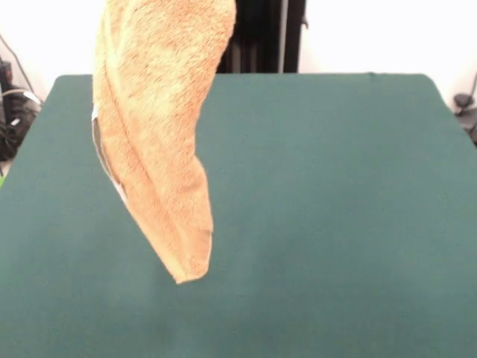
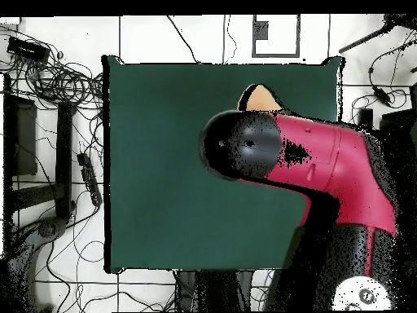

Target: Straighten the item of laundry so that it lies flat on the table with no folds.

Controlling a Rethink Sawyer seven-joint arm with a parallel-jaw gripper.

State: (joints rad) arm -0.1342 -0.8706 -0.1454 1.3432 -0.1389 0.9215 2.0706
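Observation:
The orange-tan terry towel [image 1: 160, 127] hangs in the air, bunched into a long folded drape that runs from the top edge of the front view down to a narrow tip [image 1: 185, 274] over the left half of the dark green table [image 1: 335, 209]. A pale strip [image 1: 112, 175] shows along its left fold. In the overhead view only a small part of the towel [image 2: 259, 99] sticks out from under the red arm [image 2: 326, 163]. The gripper is hidden beneath the arm's black end [image 2: 236, 147] and holds the towel up from above.
The table [image 2: 163, 179] carries nothing else. Cables and dark gear lie on the floor beside it [image 2: 57, 81]. The robot's pedestal [image 1: 261, 37] stands behind the table's far edge.

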